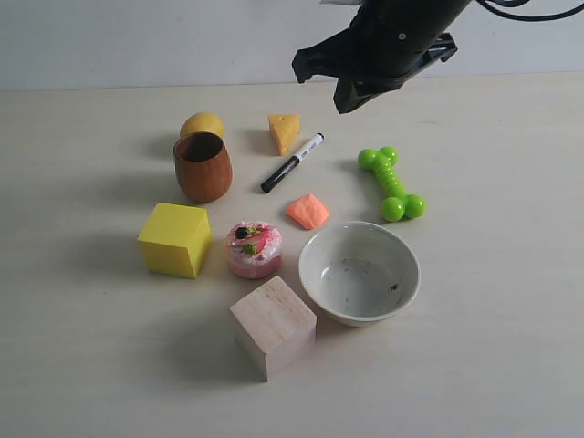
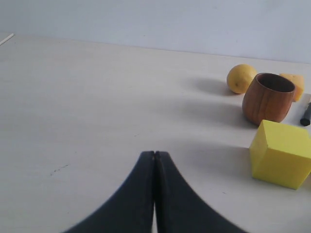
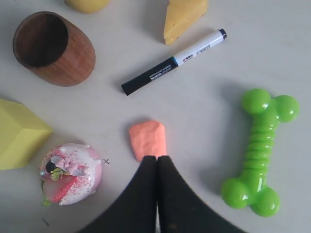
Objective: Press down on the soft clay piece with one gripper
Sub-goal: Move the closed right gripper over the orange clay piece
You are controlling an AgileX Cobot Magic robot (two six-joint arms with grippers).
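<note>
Clay piece (image 1: 307,211) lies on the worktop (image 1: 493,365) between the marker (image 1: 292,162) and the bowl (image 1: 359,272), near the cake toy (image 1: 254,249). Step in hand: approach. Right jaws hang above the worktop, clenched together and empty, not touching the clay; in the wrist view their tips appear at its edge. Left jaws are also clenched, well apart from it. Next move: centre the right jaws over the clay, then descend straight and press.

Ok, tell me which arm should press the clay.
Right. The right gripper, shut, aims at the clay, tips at its edge in the wrist view. The left gripper is off past the yellow block, clay out of its view.
</note>
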